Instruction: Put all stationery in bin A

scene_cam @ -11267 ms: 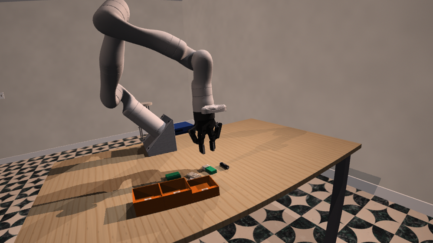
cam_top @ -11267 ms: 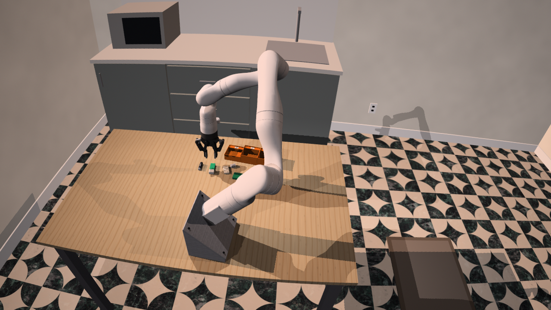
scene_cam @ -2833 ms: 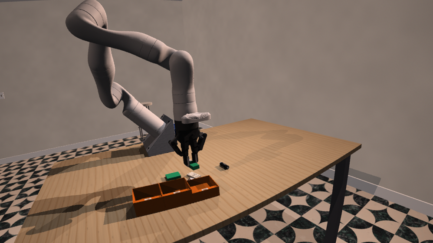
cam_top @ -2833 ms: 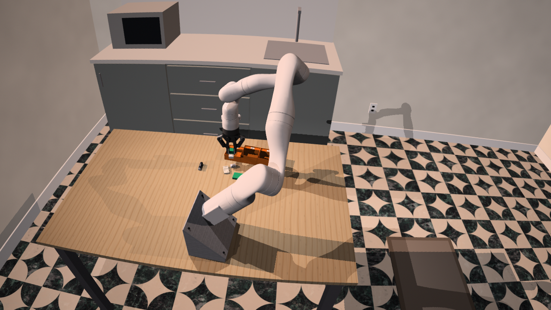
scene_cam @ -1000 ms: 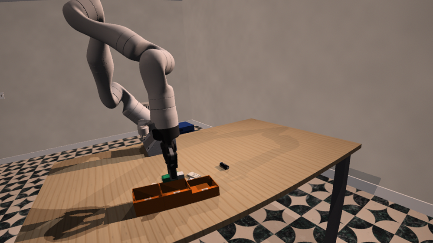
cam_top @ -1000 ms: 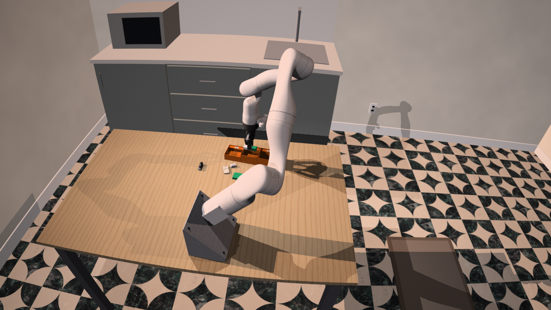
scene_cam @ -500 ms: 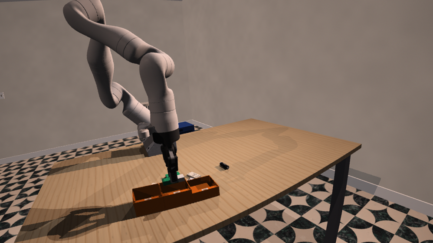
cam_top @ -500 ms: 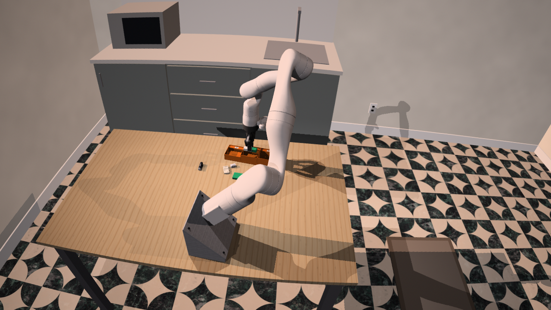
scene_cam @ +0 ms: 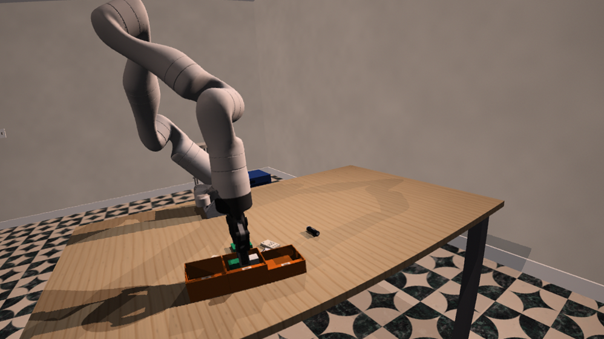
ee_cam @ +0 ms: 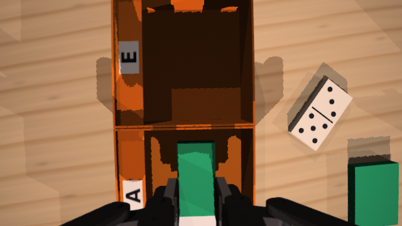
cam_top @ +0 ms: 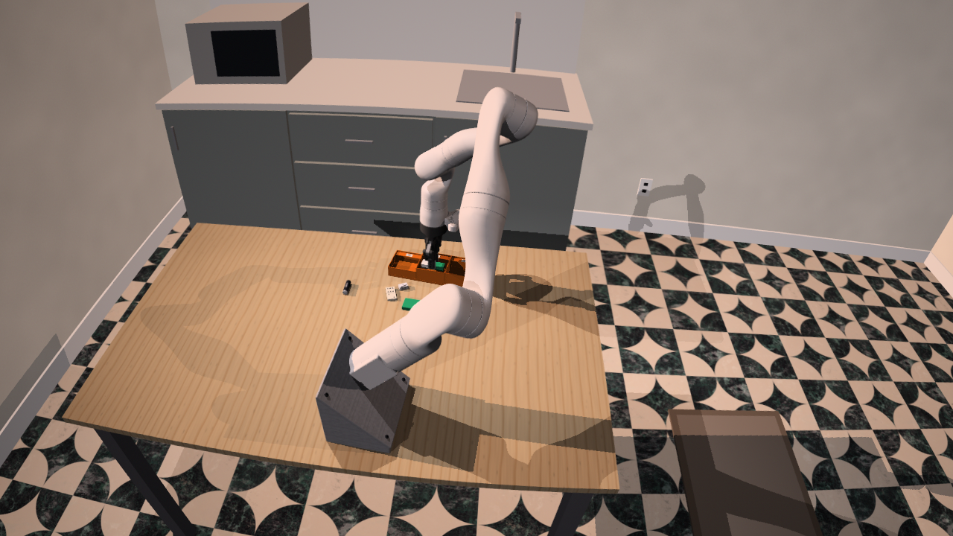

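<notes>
My gripper (cam_top: 432,262) (scene_cam: 244,262) (ee_cam: 196,192) points down into bin A (scene_cam: 248,280) (ee_cam: 130,157), the middle orange bin. It is shut on a green and white eraser (cam_top: 439,266) (scene_cam: 233,263) (ee_cam: 196,169), held within the bin's walls between the two fingers. The eraser's white end shows at the bottom edge of the wrist view. Whether it touches the bin floor is hidden. A green block (cam_top: 409,304) (ee_cam: 377,194) lies on the table on the robot's side of the bins.
Bin E (scene_cam: 208,288) (ee_cam: 130,97) adjoins bin A on one side, a lower orange bin (cam_top: 401,274) (scene_cam: 287,269) on the other. A domino (ee_cam: 339,97) lies beside the bins. A white spotted piece (cam_top: 391,293) (scene_cam: 269,243), a small white piece (cam_top: 403,286) and a black cylinder (cam_top: 346,286) (scene_cam: 312,231) are on the table.
</notes>
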`<action>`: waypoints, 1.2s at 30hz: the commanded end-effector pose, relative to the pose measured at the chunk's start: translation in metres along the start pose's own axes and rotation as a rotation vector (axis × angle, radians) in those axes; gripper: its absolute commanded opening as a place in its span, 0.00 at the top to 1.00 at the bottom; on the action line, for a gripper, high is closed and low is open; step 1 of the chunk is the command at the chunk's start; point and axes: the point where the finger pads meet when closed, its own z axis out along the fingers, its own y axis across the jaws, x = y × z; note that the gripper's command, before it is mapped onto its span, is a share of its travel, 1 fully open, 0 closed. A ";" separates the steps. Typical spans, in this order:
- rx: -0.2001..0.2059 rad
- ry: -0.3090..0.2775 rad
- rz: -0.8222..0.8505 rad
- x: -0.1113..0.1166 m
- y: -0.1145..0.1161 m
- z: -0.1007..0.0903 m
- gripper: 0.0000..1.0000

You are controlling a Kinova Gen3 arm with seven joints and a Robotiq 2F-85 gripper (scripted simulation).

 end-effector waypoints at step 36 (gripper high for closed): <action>-0.003 0.002 -0.002 0.001 0.002 0.015 0.70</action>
